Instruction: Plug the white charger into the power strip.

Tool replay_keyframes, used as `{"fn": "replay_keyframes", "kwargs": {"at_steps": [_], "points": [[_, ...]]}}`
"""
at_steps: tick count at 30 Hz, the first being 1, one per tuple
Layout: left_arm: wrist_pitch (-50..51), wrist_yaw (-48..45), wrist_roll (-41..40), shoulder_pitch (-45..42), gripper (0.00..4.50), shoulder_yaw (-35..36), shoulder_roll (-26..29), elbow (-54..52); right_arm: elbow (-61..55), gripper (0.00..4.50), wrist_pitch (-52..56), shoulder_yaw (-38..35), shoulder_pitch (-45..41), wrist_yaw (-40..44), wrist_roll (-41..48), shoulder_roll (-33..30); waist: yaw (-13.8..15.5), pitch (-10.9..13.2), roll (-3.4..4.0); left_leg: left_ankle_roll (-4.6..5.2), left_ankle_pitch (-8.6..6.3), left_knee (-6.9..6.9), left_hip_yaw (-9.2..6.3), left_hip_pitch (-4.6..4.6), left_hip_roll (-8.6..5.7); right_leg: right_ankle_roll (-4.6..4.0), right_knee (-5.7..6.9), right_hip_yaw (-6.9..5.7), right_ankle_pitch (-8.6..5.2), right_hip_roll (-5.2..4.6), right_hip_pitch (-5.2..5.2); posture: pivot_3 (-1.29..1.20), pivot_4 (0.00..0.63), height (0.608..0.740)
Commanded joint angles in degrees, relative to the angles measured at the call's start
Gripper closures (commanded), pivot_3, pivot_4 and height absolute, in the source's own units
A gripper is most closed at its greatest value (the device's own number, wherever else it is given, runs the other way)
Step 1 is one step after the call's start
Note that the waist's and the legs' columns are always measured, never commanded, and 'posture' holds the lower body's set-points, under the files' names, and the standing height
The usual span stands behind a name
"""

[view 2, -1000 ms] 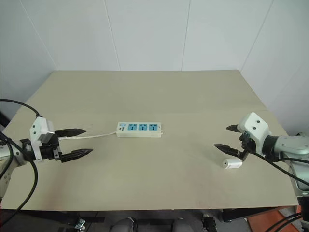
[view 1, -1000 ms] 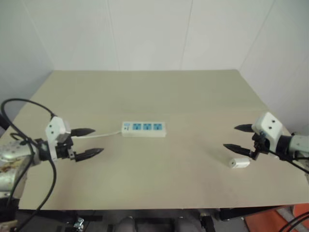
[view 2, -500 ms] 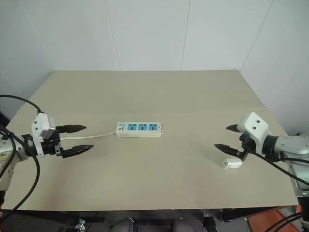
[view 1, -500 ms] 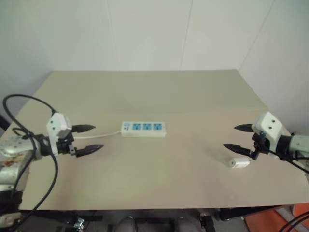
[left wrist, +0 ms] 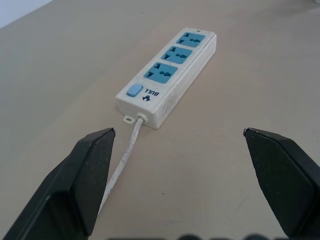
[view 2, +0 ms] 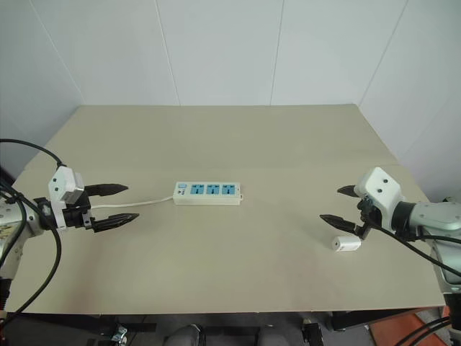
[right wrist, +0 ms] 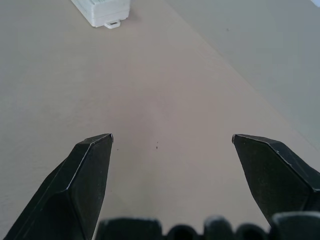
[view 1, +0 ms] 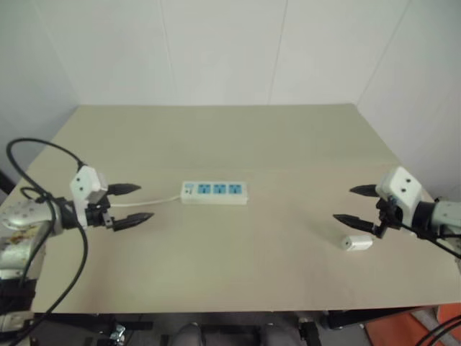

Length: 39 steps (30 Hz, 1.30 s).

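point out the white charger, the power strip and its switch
white charger (view 2: 346, 244), right eye view, middle of its body
power strip (left wrist: 187, 61), left wrist view, white top edge beside the sockets
switch (left wrist: 134, 90), left wrist view, blue button face

Power strip (view 1: 215, 192) sits mid-table (view 1: 238, 144), its cord (view 1: 155, 202) trailing left toward the left gripper (view 1: 135, 203), which hangs open above the cord. Far right, the white charger (view 1: 356, 243) lies on the table near the front edge, right gripper (view 1: 351, 205) just above it, well apart from the strip.

Power strip (right wrist: 103, 11) cut off by the edge in my right wrist view, its cord (left wrist: 120, 165) slipping behind my left hand's finger (left wrist: 75, 185), white charger (view 1: 356, 243) too small to make out prongs
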Motion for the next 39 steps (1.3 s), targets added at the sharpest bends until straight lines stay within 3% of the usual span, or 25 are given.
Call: {"fn": "replay_keyframes", "kwargs": {"at_steps": [1, 14, 19, 28, 39], "points": [[-2.0, 1.6, 2.0, -3.7, 0.01, -0.7, -0.7, 3.0, -1.6, 0.0, -0.9, -1.7, -1.6, -0.1, 1.4, -0.2, 0.1, 0.0, 0.0, 0.0, 0.0, 0.01, 0.0, 0.0, 0.0, 0.0, 0.01, 0.0, 0.0, 0.0, 0.0, 0.0, 0.15, 0.74], [-12.2, 12.0, 22.5, -28.6, 0.01, -15.3, -11.2, 40.5, -3.1, 0.0, -0.2, -1.0, -2.6, -0.9, 1.3, 0.7, 0.2, 0.0, -0.01, 0.0, 0.01, 0.11, -0.01, -0.11, -0.08, 0.12, 0.03, 0.0, 0.07, 0.01, -0.01, 0.0, 0.15, 0.74], [-15.8, 10.8, 25.5, -35.6, 0.01, -17.4, -15.8, 53.5, -5.0, 0.0, 0.8, -1.7, -2.2, -1.5, 1.8, 1.1, 0.1, 0.0, -0.02, 0.0, 0.01, 0.14, -0.03, -0.25, -0.1, 0.16, -0.03, -0.01, 0.1, 0.0, -0.05, 0.0, 0.15, 0.74], [-17.2, 10.1, 32.4, -41.2, 0.01, -21.4, -19.5, 64.3, -8.5, 0.0, 2.3, -3.5, 0.5, -3.0, 3.2, 1.1, 0.2, 0.0, -0.02, 0.0, 0.01, 0.2, -0.04, -0.24, -0.13, 0.21, 0.04, -0.01, 0.11, 0.0, -0.03, 0.0, 0.15, 0.74], [-17.0, 1.4, 33.4, -38.9, 3.65, -22.5, -20.9, 64.6, -11.0, 0.0, 3.3, -6.2, 3.6, -3.7, 3.7, 0.9, 0.2, -0.1, 0.05, -0.01, 0.02, 0.34, -0.03, -0.02, -0.14, 0.63, 0.38, 0.05, -0.13, 0.0, 0.07, 0.0, 0.15, 0.74]]}}
